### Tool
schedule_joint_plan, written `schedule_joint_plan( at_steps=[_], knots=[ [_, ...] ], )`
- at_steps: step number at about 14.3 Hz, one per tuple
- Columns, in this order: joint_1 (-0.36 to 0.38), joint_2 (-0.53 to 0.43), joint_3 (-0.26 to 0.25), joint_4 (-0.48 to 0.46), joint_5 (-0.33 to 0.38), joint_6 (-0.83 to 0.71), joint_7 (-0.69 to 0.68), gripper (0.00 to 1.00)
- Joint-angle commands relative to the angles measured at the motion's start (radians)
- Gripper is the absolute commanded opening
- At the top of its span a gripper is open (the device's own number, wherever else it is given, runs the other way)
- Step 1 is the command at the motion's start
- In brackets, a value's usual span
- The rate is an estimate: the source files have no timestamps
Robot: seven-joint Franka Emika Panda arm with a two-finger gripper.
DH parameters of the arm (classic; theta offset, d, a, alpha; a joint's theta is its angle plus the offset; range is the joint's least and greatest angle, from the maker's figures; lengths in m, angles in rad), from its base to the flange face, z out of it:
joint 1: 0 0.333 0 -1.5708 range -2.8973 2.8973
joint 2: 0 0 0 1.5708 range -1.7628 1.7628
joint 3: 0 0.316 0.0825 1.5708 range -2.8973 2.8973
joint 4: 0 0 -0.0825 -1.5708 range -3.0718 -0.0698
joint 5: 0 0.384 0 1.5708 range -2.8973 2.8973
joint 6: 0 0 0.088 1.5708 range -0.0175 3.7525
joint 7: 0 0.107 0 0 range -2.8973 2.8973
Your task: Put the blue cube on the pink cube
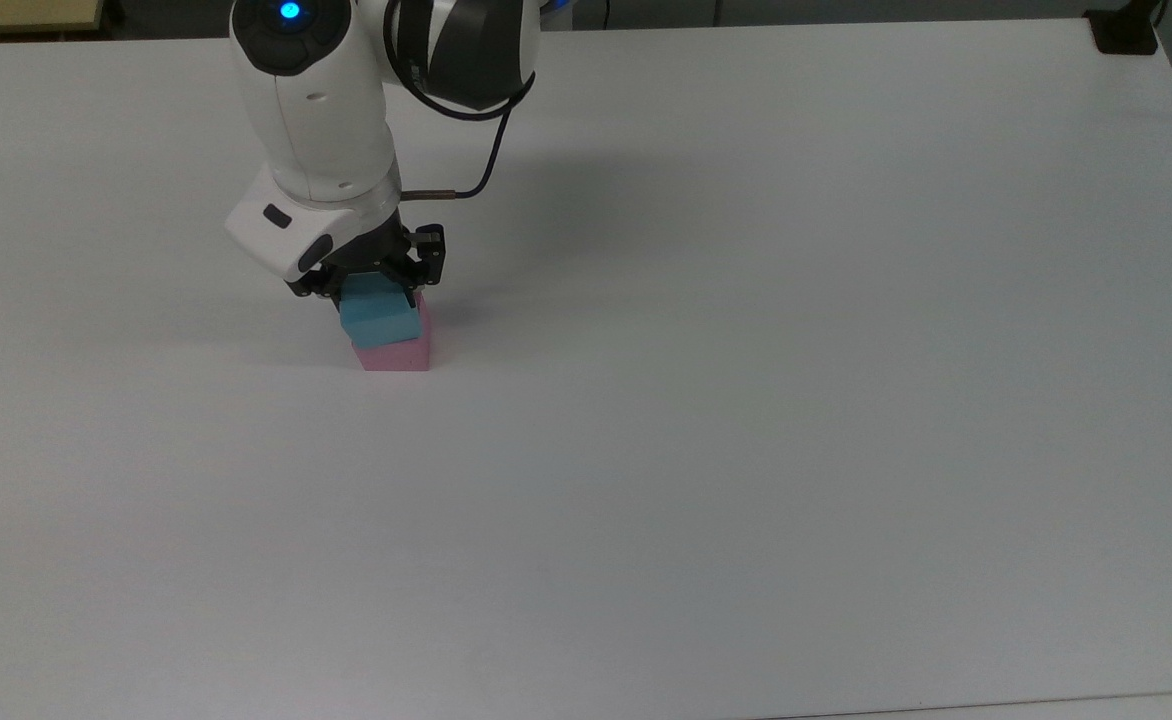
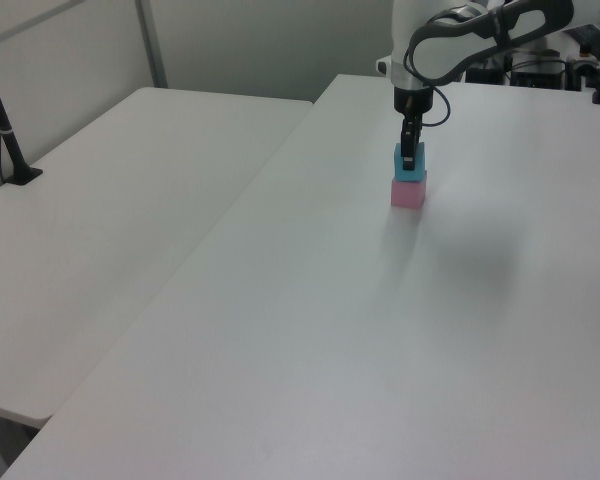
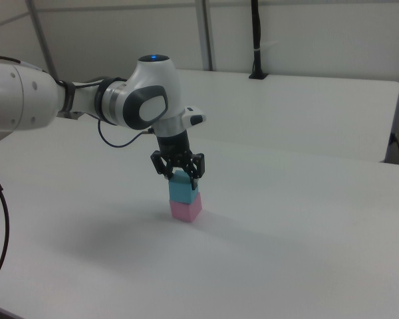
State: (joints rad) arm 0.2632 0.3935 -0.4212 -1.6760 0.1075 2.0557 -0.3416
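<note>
Blue cube: the small matte sky-blue cube (image 1: 378,318) (image 2: 409,162) (image 3: 183,190) is seen resting on top of the pink one, its lower face touching the pink top face. In the top view it is turned slightly out of line with the cube below and hangs a little over toward the top view's left.

Pink cube: the small matte pink cube (image 1: 396,354) (image 2: 408,193) (image 3: 185,210) is set flat on the table, directly beneath the blue cube. In the top view most of its top face is covered, with a strip left bare on the top view's right.

Gripper: the black two-finger gripper (image 1: 374,290) (image 2: 409,160) (image 3: 179,174) is pointed straight down over the stack. Its fingers are seen clamped against opposite sides of the blue cube, one finger (image 3: 195,169) on the right view's right and the other on the right view's left.

Arm: the white Franka arm (image 1: 314,120) (image 3: 143,100) is reached in from the top view's upper edge, with a blue light lit on its upper joint. A thin black cable (image 1: 491,160) is looped from the arm to the wrist.

Table: the plain white tabletop (image 1: 746,450) (image 2: 380,350) (image 3: 286,252) carries the stack. A soft shadow of the arm is cast on it near the cubes.

Second table: another white table (image 2: 110,200) is placed beside the first, on the left view's left.
</note>
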Motion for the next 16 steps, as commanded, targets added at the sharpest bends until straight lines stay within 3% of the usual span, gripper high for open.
schedule_joint_plan(
  at_steps=[1,4,7,10,13,16],
  knots=[
    [0.011,-0.019,-0.005,-0.039,-0.018,0.017,0.019,1.0],
    [0.014,-0.038,-0.005,-0.022,-0.018,0.003,0.14,1.0],
    [0.017,-0.128,0.015,0.005,-0.04,-0.053,0.32,1.0],
    [-0.015,-0.24,0.112,0.05,-0.135,-0.271,0.375,1.0],
    [-0.16,-0.353,0.273,0.053,-0.146,-0.421,0.377,1.0],
    [-0.205,-0.398,0.301,0.049,-0.147,-0.456,0.375,1.0]
  ],
)
